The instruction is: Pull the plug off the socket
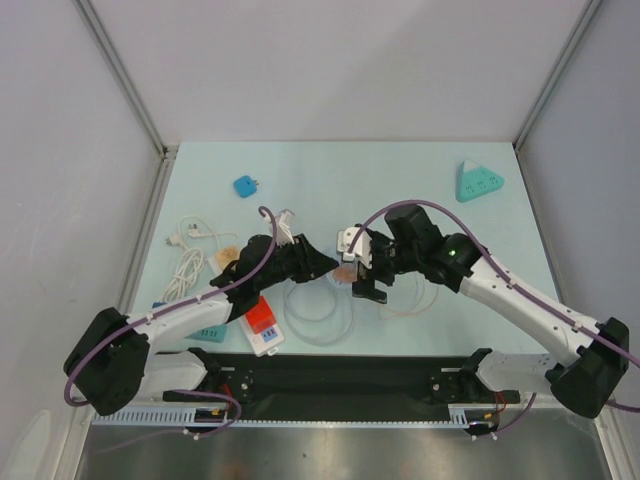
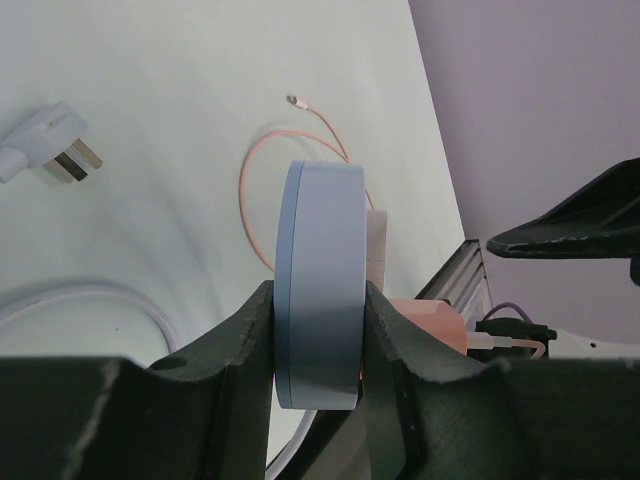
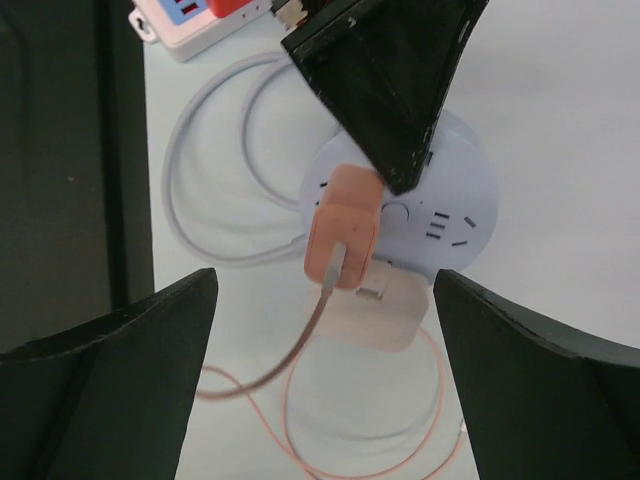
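Observation:
The socket point(image 2: 325, 230) is a round pale blue disc held on edge, with my left gripper point(image 2: 318, 292) shut on its rim. In the right wrist view the socket's face point(image 3: 455, 190) shows, with the left fingers point(image 3: 390, 80) across its top. A pink plug point(image 3: 343, 240) sits on that face near its lower left edge, and a pink cable hangs from it. A beige adapter point(image 3: 375, 315) lies just below the plug. My right gripper point(image 3: 322, 300) is open, its fingers wide on either side of the plug and adapter without touching them. From above, both grippers meet at the plug point(image 1: 345, 272).
A red and white power strip point(image 1: 262, 325) lies near the left arm, with white cable loops point(image 1: 315, 305) beside it. White cords and a plug point(image 1: 190, 250) lie at the left. A small blue adapter point(image 1: 245, 186) and a teal triangular socket point(image 1: 478, 181) sit farther back.

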`<action>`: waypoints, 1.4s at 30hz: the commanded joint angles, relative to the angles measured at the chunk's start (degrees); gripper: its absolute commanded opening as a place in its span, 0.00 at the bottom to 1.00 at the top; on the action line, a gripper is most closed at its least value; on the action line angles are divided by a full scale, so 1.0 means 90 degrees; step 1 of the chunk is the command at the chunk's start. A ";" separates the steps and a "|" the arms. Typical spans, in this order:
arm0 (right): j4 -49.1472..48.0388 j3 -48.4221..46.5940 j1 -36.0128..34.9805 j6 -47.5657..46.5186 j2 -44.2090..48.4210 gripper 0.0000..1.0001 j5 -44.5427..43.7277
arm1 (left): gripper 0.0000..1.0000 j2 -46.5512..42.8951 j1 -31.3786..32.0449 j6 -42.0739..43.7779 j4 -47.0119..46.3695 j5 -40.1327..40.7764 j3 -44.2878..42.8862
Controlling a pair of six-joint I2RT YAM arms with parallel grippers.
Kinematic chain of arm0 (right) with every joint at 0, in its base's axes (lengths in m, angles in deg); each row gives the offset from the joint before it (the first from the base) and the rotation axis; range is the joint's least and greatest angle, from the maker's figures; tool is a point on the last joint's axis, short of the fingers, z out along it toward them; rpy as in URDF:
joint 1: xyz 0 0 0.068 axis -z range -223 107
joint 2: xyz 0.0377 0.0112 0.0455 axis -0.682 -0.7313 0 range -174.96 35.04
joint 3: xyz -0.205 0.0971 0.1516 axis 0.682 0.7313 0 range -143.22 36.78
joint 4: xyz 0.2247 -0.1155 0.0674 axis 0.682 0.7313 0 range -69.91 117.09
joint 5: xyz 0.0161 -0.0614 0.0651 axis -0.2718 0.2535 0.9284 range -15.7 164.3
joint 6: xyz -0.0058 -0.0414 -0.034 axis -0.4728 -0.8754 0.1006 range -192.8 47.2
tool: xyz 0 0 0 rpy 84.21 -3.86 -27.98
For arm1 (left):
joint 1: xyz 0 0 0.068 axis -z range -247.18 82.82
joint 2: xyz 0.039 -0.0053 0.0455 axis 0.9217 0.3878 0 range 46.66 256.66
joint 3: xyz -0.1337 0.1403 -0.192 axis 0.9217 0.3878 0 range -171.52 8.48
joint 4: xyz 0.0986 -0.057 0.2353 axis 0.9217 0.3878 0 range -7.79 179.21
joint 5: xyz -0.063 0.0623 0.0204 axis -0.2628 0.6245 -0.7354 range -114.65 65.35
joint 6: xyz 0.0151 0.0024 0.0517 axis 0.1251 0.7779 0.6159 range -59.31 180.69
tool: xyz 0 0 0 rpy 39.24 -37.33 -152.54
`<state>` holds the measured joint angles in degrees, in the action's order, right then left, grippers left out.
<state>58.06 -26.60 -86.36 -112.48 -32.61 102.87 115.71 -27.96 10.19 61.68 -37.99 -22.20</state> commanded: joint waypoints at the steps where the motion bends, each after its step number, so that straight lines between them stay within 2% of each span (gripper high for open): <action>1: -0.0742 -0.0166 -0.0261 0.0473 -0.0236 0.95 -0.0849 | 0.00 -0.0124 0.0134 -0.0511 -0.0150 0.0379 -0.0410; 10: -0.1124 0.0088 -0.0583 0.0610 -0.0549 0.84 -0.1193 | 0.00 -0.0222 0.0271 -0.0912 -0.0042 0.0672 -0.0478; 18: -0.1143 0.0069 -0.0603 0.0727 -0.0880 0.73 -0.1076 | 0.00 -0.0222 0.0349 -0.1146 -0.0257 0.0604 -0.0410; 21: -0.1095 0.0040 -0.0613 0.0679 -0.0997 0.61 -0.0998 | 0.00 -0.0231 0.0368 -0.1186 -0.0306 0.0565 -0.0371; 23: -0.1066 0.0001 -0.0613 0.0669 -0.1056 0.45 -0.0998 | 0.00 -0.0241 0.0369 -0.1205 -0.0326 0.0584 -0.0351; 24: -0.0988 -0.0019 -0.0622 0.0649 -0.1076 0.35 -0.0978 | 0.00 -0.0251 0.0369 -0.1205 -0.0335 0.0594 -0.0313; 25: -0.0929 -0.0048 -0.0622 0.0620 -0.1096 0.17 -0.0920 | 0.00 -0.0261 0.0369 -0.1215 -0.0336 0.0613 -0.0293; 27: -0.0773 -0.0146 -0.0632 0.0552 -0.1086 0.00 -0.0890 | 0.00 -0.0261 0.0369 -0.1215 -0.0336 0.0701 -0.0225; 33: 0.0310 -0.0720 -0.0593 -0.0336 -0.0871 0.00 -0.0880 | 0.00 0.0080 0.0369 -0.0601 0.0230 0.1433 -0.0273; 37: 0.0506 -0.0878 -0.0388 -0.0415 -0.0647 0.00 -0.0754 | 0.00 0.0481 0.0369 -0.0093 0.0445 0.1970 -0.0195; 42: 0.0838 -0.0849 0.0167 -0.0901 -0.0481 0.00 -0.0023 | 0.00 0.0608 0.0369 0.0366 -0.0032 0.2049 0.0224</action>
<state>59.00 -30.47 -87.32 -116.33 -42.03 95.25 119.41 -22.91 4.37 58.01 -29.51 -23.71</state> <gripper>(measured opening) 0.354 0.383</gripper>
